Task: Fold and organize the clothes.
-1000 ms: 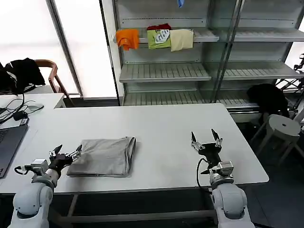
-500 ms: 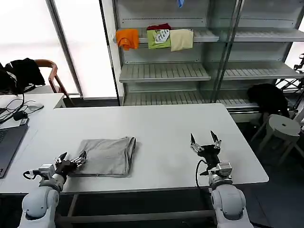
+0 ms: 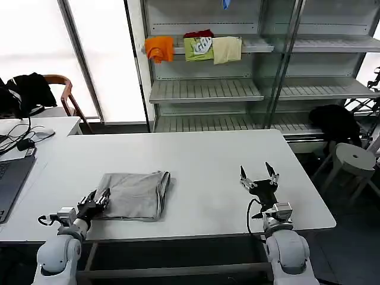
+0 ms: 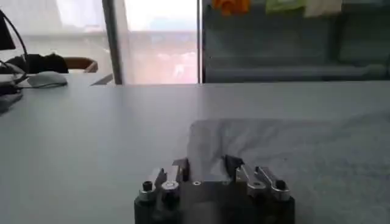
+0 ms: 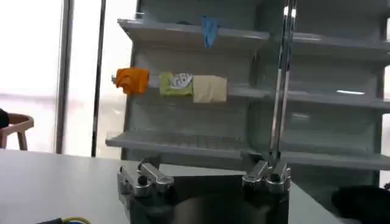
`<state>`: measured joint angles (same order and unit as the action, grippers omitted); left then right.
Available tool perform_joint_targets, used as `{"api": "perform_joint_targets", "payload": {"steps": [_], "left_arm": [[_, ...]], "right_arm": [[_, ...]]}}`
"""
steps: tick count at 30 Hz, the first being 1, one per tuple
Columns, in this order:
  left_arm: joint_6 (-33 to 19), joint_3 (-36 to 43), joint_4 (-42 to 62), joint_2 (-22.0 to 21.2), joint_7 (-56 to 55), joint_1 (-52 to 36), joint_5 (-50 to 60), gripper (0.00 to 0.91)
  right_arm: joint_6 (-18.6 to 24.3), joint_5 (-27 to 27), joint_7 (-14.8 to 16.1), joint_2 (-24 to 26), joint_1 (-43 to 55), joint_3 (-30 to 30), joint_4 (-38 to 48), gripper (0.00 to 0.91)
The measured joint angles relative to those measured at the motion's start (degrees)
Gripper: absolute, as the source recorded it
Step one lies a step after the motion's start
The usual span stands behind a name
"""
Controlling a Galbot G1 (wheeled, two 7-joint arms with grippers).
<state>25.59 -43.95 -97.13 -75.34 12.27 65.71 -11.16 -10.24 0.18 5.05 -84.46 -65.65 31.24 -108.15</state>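
Left gripper [image 3: 98,199] at folded shirt's [image 3: 133,195] corner

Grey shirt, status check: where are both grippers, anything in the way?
Left gripper open at the folded grey shirt's near-left edge. Right gripper open, idle over bare table. Nothing in the way.

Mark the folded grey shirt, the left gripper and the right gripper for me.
folded grey shirt [image 3: 135,195], head view, middle of its top layer.
left gripper [image 3: 96,199], head view, between its fingertips at the shirt's corner.
right gripper [image 3: 259,173], head view, between its open fingertips.
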Motion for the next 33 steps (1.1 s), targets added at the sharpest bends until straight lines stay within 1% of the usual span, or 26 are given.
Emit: {"api": "perform_joint_targets", "payload": {"steps": [12, 18, 21, 23, 29, 33], "left_arm": [[-1.72, -0.39, -0.47, -0.04, 0.3, 0.12, 0.15, 0.01], [-2.9, -2.28, -1.14, 1.78, 1.28, -0.48, 1.46, 0.01], [-3.58, -4.22, -0.58, 4.62, 2.23, -1.02, 2.53, 0.01], [-4.38, -5.92, 0.14, 7.34, 3.12, -1.41, 3.47, 0.01], [-7.39, -11.27, 4.34, 17.15, 6.3, -3.21, 7.24, 0.01], [-8.39, -13.17, 6.33, 23.23, 8.3, -5.12, 9.29, 0.01]], "right_arm": [[0.43, 0.0, -0.24, 0.21, 0.31, 0.0, 0.26, 0.907], [1.03, 0.24, -0.44, 0.58, 0.37, 0.0, 0.77, 0.907], [1.41, 0.51, -0.57, 0.74, 0.38, 0.01, 1.09, 0.907], [1.73, 0.71, -0.71, 0.76, 0.38, -0.08, 1.36, 0.907], [2.6, 1.24, -0.91, 0.75, 0.44, -0.43, 2.28, 0.907], [2.98, 1.51, -0.91, 0.91, 0.41, -0.54, 2.54, 0.907]]}}
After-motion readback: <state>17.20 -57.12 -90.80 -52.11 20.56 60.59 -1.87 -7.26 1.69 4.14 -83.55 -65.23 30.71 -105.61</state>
